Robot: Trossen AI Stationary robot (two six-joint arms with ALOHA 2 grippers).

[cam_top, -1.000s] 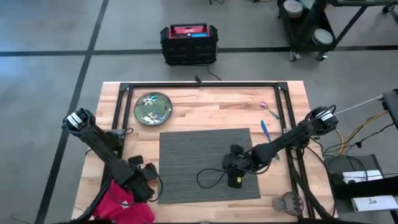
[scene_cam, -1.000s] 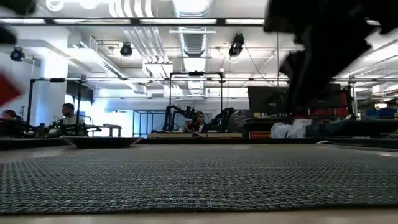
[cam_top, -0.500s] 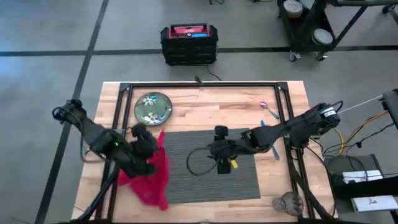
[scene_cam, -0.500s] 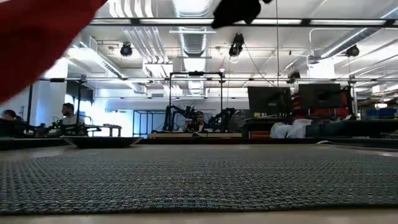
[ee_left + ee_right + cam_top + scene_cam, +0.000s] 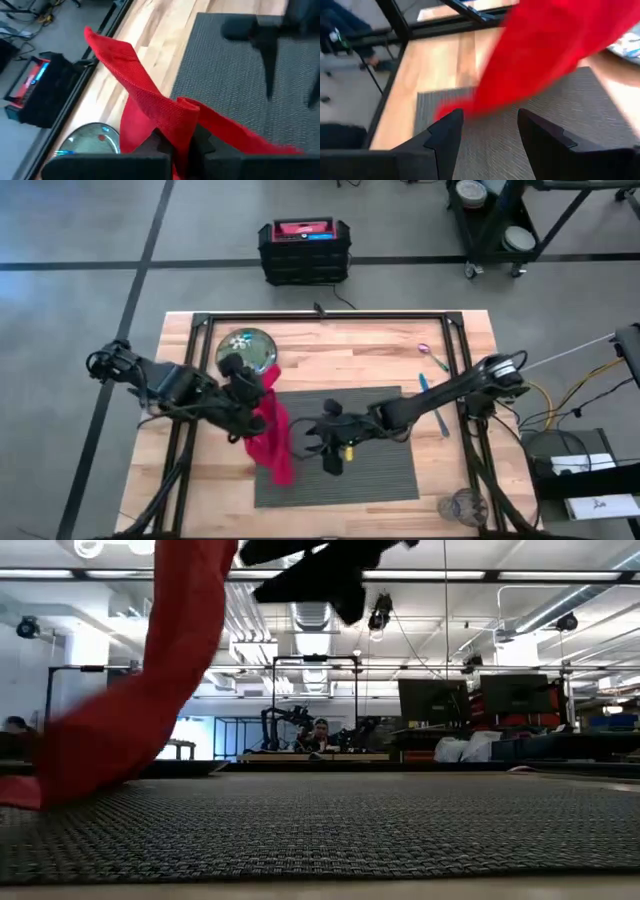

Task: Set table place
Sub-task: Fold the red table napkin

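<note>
High view: the left gripper [image 5: 250, 392] hangs above the placemat's [image 5: 380, 475] left edge, just below the green plate [image 5: 243, 352], its fingers pinched on the red napkin [image 5: 272, 435]. The cloth trails down from it, and its lower end reaches the mat near the mat's left side. In the left wrist view the napkin [image 5: 150, 107] is clamped in a fold between the dark fingertips [image 5: 162, 144], with the plate [image 5: 92, 140] close beside. The right gripper [image 5: 322, 438] is over the middle of the placemat, near the napkin; the right wrist view shows its jaws spread with nothing between them — the red cloth [image 5: 545, 60] hangs ahead. A blue utensil [image 5: 424, 386] and a purple one [image 5: 430, 355] lie on the table [image 5: 330, 340] to the right of the mat; a clear glass [image 5: 461, 506] stands at the near right corner. No writing can be read — the red-topped black case [image 5: 303, 248] on the floor shows only a blurred label.
</note>
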